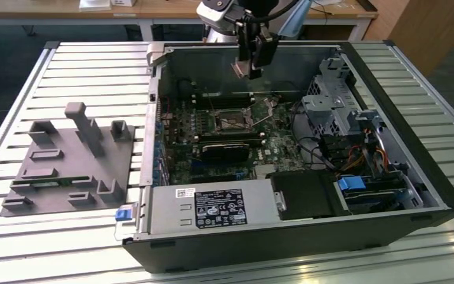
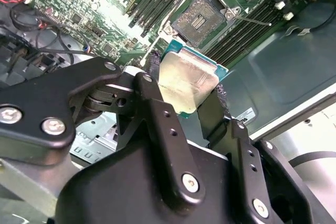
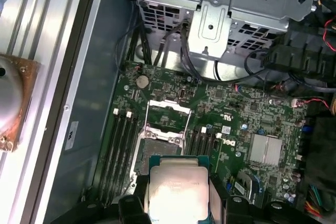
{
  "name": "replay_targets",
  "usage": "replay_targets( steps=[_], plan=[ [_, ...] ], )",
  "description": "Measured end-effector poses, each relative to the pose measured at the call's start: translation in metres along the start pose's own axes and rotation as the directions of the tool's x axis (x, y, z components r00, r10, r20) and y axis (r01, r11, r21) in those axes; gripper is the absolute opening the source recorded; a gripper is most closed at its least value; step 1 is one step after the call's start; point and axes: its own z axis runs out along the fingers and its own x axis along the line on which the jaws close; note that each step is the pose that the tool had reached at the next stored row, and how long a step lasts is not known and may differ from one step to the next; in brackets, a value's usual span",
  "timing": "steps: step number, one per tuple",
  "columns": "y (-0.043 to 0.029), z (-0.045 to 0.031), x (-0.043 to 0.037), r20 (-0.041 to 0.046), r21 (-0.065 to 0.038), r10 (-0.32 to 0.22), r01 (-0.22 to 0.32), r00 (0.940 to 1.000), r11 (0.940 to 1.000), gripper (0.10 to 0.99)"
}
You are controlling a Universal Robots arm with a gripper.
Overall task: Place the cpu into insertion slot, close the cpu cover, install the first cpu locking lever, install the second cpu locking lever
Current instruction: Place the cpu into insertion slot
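- Black two-fingered pincer: jaws closed part-way, only as wide as the chip, pressing on two opposite edges of it. It hangs inside the open case, above the board and clear of it.
- Small flat square cpu with a silvery-beige metal top and green rim: held in the pincer, in the air, touching nothing else. It sits near the socket in both wrist views and is not seated.
- Risk, by judgement: the grip is on thin edges only, so the chip could tilt or slip. A tilted or turned chip lowered onto the contacts could bend them or jam on the rim.
- Square insertion slot with dark centre and silver metal rim: empty and exposed.
- Thin silver cpu cover, a metal frame with a window: appears swung up at the socket's right side in the exterior view, not closed. It could foul the fingers if the approach drifts that way.
- Green motherboard: bears the socket, with memory slots on both sides.
- Black computer case: lies on its side, open.
- Grey moulded fixture tray: on the slatted table at the exterior view's left, close beside the case.
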Motion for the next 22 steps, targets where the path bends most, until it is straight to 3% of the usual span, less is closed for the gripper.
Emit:
replay_targets(
  steps=[6, 12, 22],
  plan=[
    [-0.0001, 0.0011, 0.0001, 0.0056, -0.001, 0.065, -0.065, 0.9979, 0.9979, 0.537],
    [-0.0002, 0.0029, 0.0003, 0.0130, -0.003, 0.153, -0.153, 0.9881, 0.9882, 0.537],
    [-0.0008, 0.0091, 0.0003, 0.0138, -0.003, 0.162, -0.162, 0.9866, 0.9867, 0.537]
  ],
)
